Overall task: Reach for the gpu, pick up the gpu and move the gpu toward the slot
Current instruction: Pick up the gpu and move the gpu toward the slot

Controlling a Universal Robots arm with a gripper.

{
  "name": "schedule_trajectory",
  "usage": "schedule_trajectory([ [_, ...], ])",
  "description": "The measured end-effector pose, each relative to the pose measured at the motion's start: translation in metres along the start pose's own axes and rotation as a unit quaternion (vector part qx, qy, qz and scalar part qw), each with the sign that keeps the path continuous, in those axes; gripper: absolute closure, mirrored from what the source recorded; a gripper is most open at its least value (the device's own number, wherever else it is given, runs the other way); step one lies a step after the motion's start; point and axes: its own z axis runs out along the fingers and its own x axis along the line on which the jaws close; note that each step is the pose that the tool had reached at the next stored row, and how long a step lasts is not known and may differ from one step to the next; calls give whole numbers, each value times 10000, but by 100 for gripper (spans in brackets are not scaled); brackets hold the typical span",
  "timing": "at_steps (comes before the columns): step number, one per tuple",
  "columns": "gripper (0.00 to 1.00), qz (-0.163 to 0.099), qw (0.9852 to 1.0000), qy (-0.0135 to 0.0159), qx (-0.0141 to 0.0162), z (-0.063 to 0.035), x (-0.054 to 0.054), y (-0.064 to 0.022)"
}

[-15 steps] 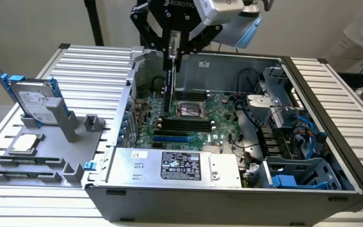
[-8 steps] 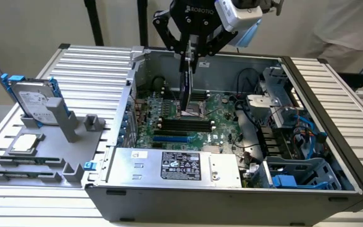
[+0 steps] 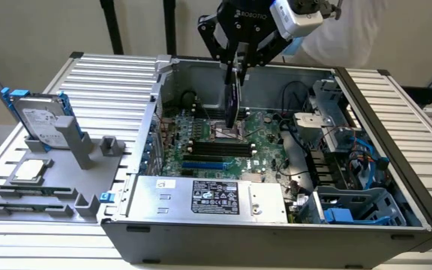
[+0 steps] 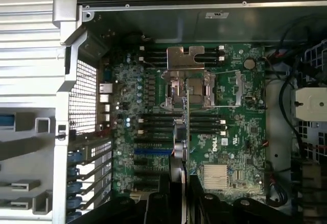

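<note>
Ribbed aluminium worktop (image 3: 103,73) carries an open computer case (image 3: 276,236), lying on its side with the green motherboard (image 3: 224,146) facing up. At the case's front edge sits the silver power supply (image 3: 208,197), its label upward; along the exterior view's right side are drive bays with blue cabling (image 3: 359,157).

Above the far half of the case hangs the black gripper (image 3: 236,63), its fingers pinched together on the gpu (image 3: 234,104) — a thin card held on edge, hanging straight down with its lower end just over the motherboard near the processor socket. In the wrist view the gpu (image 4: 185,132) appears edge-on as a narrow strip running out from between the gripper (image 4: 179,183) fingers, crossing above the black slots (image 4: 153,132) and reaching towards the processor socket (image 4: 186,89). Whether the card touches the board cannot be told.

Towards the worktop's edge on the exterior view's left stands a grey fixture tray (image 3: 51,185). It holds a silver hard drive with blue rails (image 3: 40,118) propped upright, and a small square silver chip (image 3: 30,170) lying flat nearer the front.

A person's white sleeve (image 3: 336,34) shows behind the case — beside the gripper.
</note>
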Motion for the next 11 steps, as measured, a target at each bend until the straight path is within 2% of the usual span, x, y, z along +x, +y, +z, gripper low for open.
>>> schedule_trajectory([
  [4,74,-2,10000,-1,0,7,-123,11],
  [11,74,-2,10000,0,1,6,-129,11],
])
